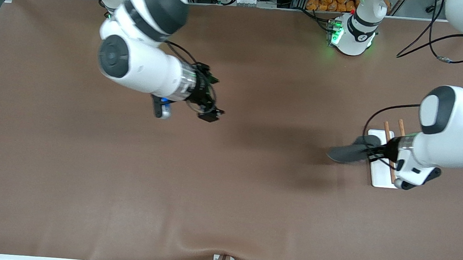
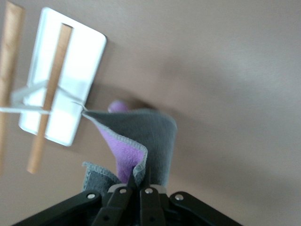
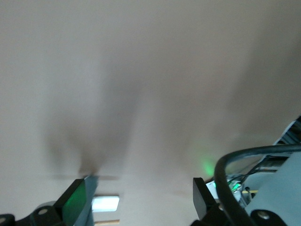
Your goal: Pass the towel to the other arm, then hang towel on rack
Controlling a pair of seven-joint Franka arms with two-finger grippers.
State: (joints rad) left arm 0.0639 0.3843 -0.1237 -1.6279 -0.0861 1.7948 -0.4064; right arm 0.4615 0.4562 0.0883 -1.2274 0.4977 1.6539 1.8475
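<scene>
The left gripper (image 2: 134, 190), jaws clamped on the towel (image 1: 347, 151), hangs beside the rack (image 1: 381, 181) near the worktop's edge. The right gripper (image 1: 210, 114) draws back, jaws wide and empty. Draping cleanly likely means lifting the cloth over both rods.

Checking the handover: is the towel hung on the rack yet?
Not yet. The towel hangs bunched from the shut left end effector beside the rack, not draped over it.

1 towel (image 1: 347, 152), 1 rack (image 1: 380, 174), 2 arms
</scene>
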